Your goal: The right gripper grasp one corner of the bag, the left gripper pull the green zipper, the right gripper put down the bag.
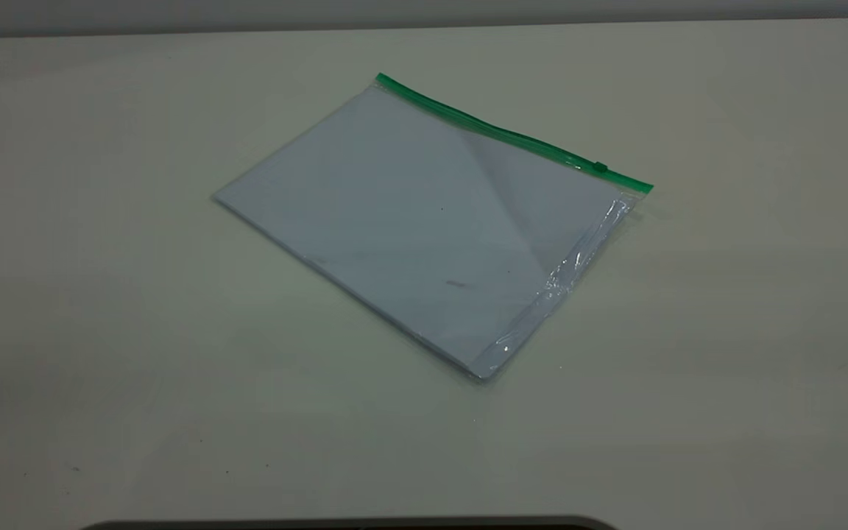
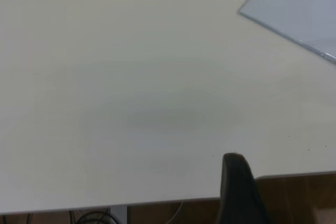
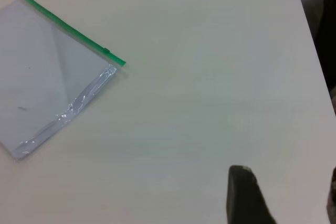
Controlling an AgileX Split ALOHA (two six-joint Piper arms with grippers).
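Note:
The bag [image 1: 424, 221] lies flat on the white table, clear plastic with white paper inside. The green zipper [image 1: 497, 132] runs along its far long edge, with the slider tab [image 1: 600, 167] near the right end. Neither gripper shows in the exterior view. The left wrist view shows one corner of the bag [image 2: 299, 3] far from my left gripper [image 2: 286, 169], of which one black finger [image 2: 236, 182] shows with nothing beside it. The right wrist view shows the bag [image 3: 47, 77], zipper [image 3: 68, 27] and slider [image 3: 106, 51], well apart from my right gripper [image 3: 289, 187], open and empty.
The table's edge [image 2: 157, 203] lies right under the left gripper, with brown floor and cables beyond it. In the right wrist view the table's side edge [image 3: 315, 51] runs close by, with a dark shape [image 3: 328, 24] past it.

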